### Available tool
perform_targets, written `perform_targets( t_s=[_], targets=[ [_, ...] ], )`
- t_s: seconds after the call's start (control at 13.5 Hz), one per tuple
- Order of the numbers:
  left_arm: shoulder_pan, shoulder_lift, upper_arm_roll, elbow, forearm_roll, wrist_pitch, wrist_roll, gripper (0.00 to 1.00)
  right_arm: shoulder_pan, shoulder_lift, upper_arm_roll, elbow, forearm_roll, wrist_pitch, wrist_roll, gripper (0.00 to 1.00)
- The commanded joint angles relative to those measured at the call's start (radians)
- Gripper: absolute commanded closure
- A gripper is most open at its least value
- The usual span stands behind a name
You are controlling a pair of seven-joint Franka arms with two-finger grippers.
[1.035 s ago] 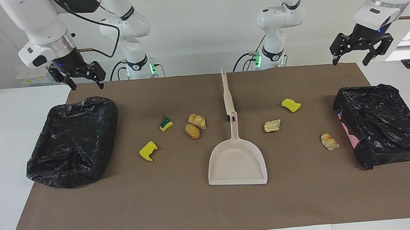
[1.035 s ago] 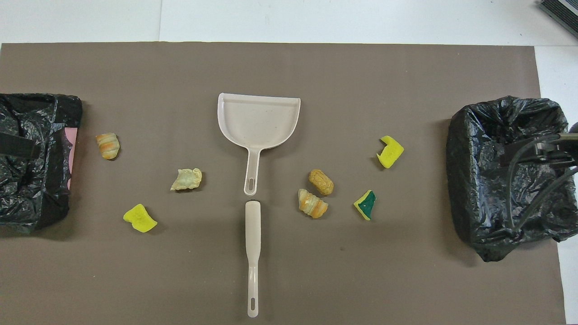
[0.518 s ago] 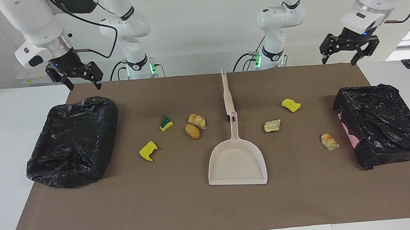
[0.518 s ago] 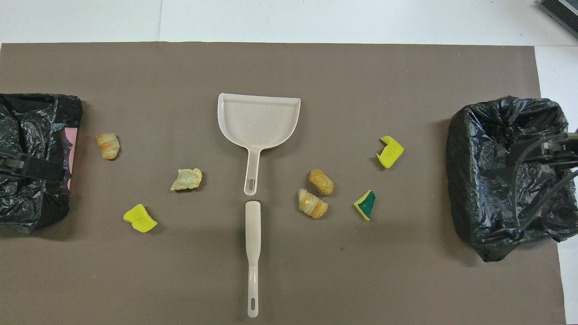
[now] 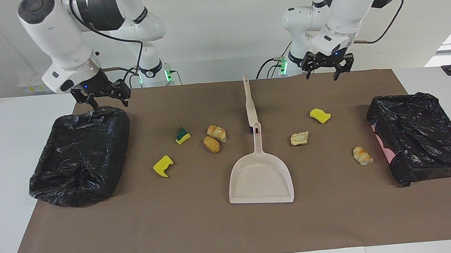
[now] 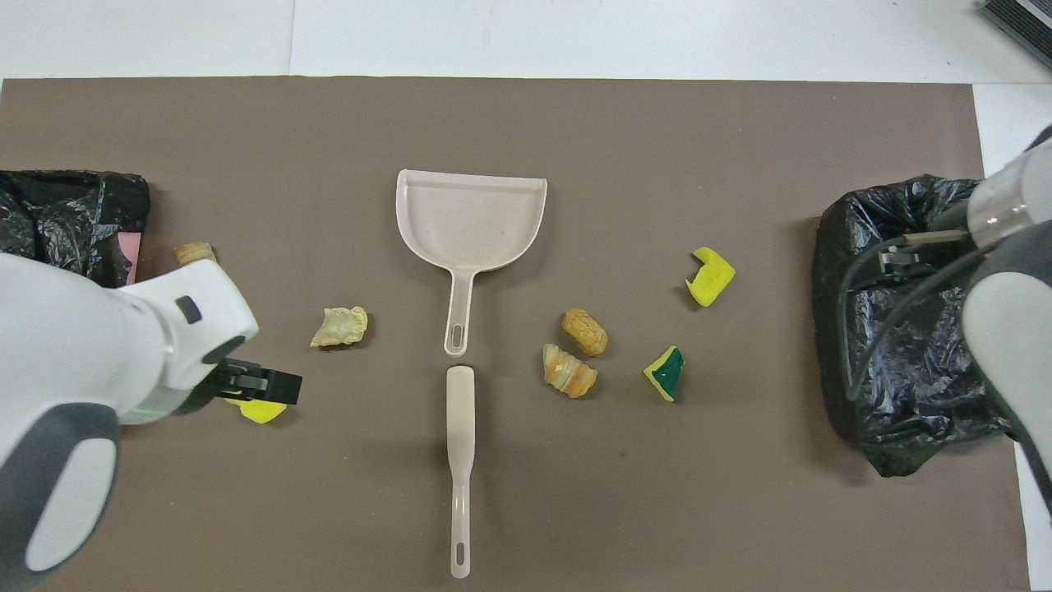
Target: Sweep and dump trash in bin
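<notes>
trash is seven small scraps on the brown mat (image 5: 201, 233), all loose, none in a bin. toward the right arm's end: a yellow sponge bit (image 5: 163, 166) with a notch cut in it, a green-backed sponge bit (image 5: 182, 136), and two golden-brown bread lumps (image 5: 214, 138) touching each other. toward the left arm's end: a plain yellow sponge bit (image 5: 320, 115), a pale crumpled pastry scrap (image 5: 299, 138), and a striped croissant lump (image 5: 362, 155) just beside the pink-sided bin (image 5: 419, 139) lined with a black bag.

beige dustpan (image 5: 261, 176) lies flat mid-mat, handle toward the robots, brush (image 5: 250, 104) end-to-end with it.

left gripper (image 5: 322, 68) is in the air over the mat side nearest the robots, fingers spread, empty; the plain yellow bit sits below it. right gripper (image 5: 102, 96) hangs over the robot-side rim of the other black-bagged bin (image 5: 79, 158), fingers spread, empty, well apart from every scrap.
</notes>
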Motion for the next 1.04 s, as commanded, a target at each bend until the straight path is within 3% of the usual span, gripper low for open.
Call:
perform_targets(
  t_s=[0.0,0.37,0.59,0.96],
  targets=[
    [-0.092,-0.049,0.017,-0.131,-0.011,0.116,-0.088,0.00,0.063,0.083,0.002,0.046,-0.006,0.043,0.012,0.00],
    [-0.253,-0.051,0.017,-0.283,-0.011,0.265,-0.281,0.00,0.244,0.193,0.002,0.059,0.005,0.183,0.182,0.00],
    [-0.369,-0.002,0.017,-0.341,-0.011,0.353,-0.413,0.00,0.350,0.259,0.002,0.066,0.014,0.281,0.395,0.00],
    [-0.501,0.044,0.017,-0.421,-0.011,0.457,-0.536,0.00,0.485,0.480,0.010,0.334,0.051,0.302,0.680,0.00]
  ],
)
